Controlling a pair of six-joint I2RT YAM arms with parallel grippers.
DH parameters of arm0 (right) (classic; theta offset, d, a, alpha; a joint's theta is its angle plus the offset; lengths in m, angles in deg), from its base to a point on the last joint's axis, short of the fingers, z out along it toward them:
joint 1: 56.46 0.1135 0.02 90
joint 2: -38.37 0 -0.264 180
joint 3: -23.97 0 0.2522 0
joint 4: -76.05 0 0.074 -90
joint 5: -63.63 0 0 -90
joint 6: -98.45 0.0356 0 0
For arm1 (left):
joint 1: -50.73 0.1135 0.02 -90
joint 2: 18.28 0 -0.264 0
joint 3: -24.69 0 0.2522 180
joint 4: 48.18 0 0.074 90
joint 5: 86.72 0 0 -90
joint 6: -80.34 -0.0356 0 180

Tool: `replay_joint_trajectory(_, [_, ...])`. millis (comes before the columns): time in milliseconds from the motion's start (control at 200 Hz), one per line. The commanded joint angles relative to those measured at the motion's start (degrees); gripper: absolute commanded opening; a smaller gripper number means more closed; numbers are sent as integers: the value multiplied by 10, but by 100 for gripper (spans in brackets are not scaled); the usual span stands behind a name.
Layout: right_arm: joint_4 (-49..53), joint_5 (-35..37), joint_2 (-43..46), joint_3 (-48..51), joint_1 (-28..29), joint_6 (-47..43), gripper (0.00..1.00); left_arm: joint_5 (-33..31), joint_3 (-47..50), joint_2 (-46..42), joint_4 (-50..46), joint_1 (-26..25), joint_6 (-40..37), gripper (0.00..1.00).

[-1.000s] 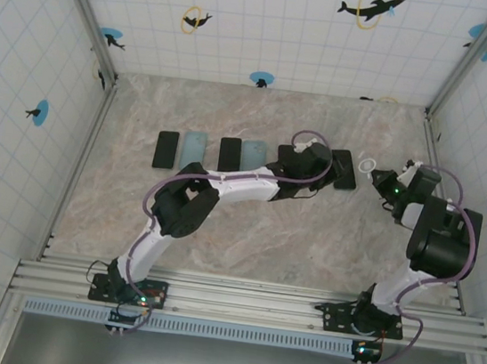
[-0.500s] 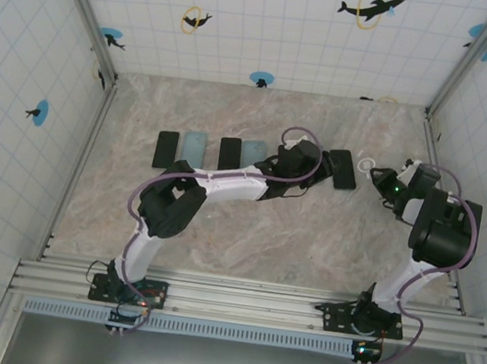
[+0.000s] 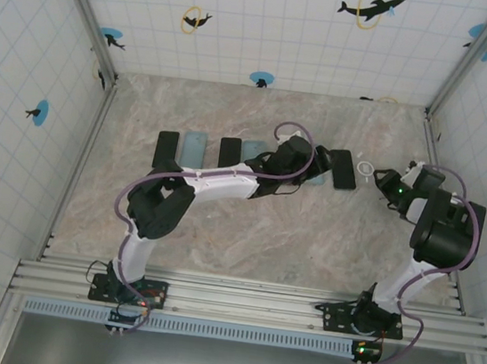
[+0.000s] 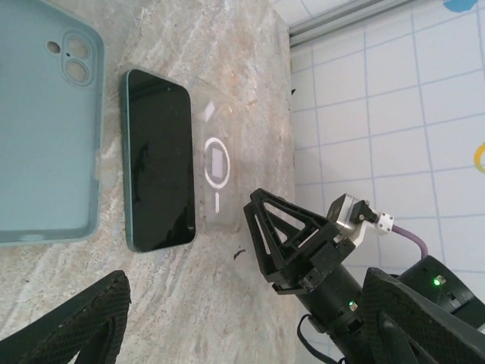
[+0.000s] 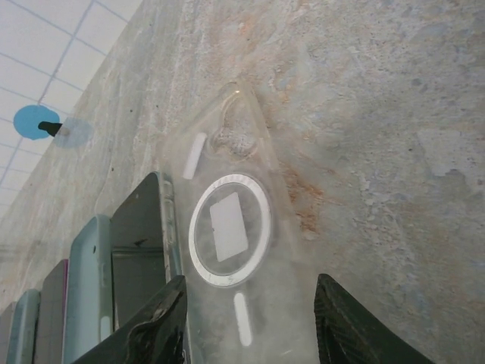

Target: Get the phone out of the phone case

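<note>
At the near edge of the table the two arms are bolted side by side. The left arm reaches far over to the right. The right arm bends in toward it. The left gripper hangs above the table with its two fingers spread wide, and nothing is between them. Just past it lies the black phone, flat, with its screen up. The phone is out of its case. The clear phone case lies flat right beside the phone, on the right side. Their long edges are so close that I cannot tell if they touch. The case has a white ring on it. The right gripper is at one end of the clear phone case with its fingers apart, and the case lies below and beyond their tips. I cannot tell if the fingers touch it. On the other side of the black phone lies a light blue case with its camera holes showing. Farther left in the row are another blue case and a dark phone. Behind it all stands the tiled wall.
</note>
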Motion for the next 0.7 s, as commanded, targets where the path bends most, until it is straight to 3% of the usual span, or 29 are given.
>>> replay_joint_trajectory(0, [22,13,16,-16,-5,-25,49,5,24,-35,10,7,-26,85])
replay_joint_trajectory(255, [87,19,64,-29,-5,-75,53,4,69,-83,-21,26,-124,98])
replay_joint_trajectory(460, [142,21,138,-11,23,-117,58,16,119,-134,-42,60,-199,98])
replay_joint_trajectory(696, [194,8,240,21,96,-160,71,50,159,-194,-80,106,-364,98])
